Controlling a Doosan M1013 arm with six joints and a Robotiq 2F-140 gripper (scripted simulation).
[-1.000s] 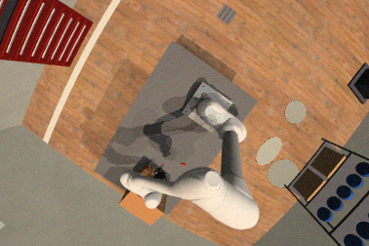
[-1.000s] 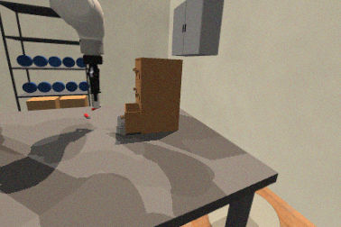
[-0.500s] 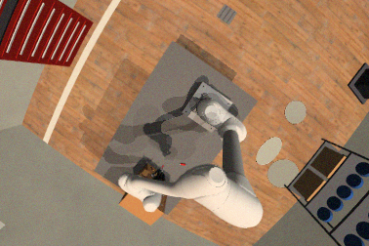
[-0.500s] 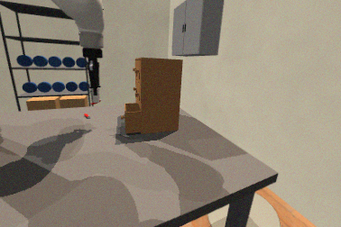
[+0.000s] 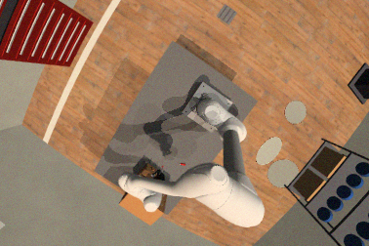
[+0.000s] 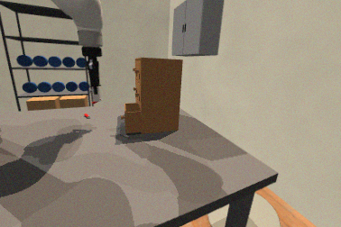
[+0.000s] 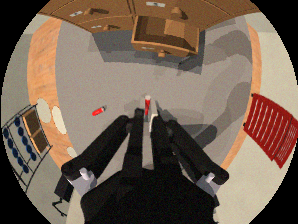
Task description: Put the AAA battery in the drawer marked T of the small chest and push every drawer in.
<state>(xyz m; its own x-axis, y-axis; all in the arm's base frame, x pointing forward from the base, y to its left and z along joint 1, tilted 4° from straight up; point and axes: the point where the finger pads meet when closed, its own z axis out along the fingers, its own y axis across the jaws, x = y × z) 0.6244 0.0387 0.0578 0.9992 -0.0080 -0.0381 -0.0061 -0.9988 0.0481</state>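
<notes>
My gripper [image 7: 146,104] is shut on a thin red stick with a pale tip, the AAA battery [image 7: 147,106], and holds it above the table. In the side view the gripper [image 6: 96,94] hangs well above the table top, left of the small wooden chest [image 6: 156,95]. The chest's lowest drawer [image 6: 132,116] stands pulled out; the wrist view shows it as an open tray [image 7: 165,34] ahead of the fingers. I cannot read the drawer marks. From above, my arm hides most of the chest.
A small red object [image 6: 87,115] lies on the table left of the chest; it also shows in the wrist view [image 7: 99,111] and from above [image 5: 182,164]. The chest stands near the table's edge. A shelf with blue items [image 6: 45,75] is behind.
</notes>
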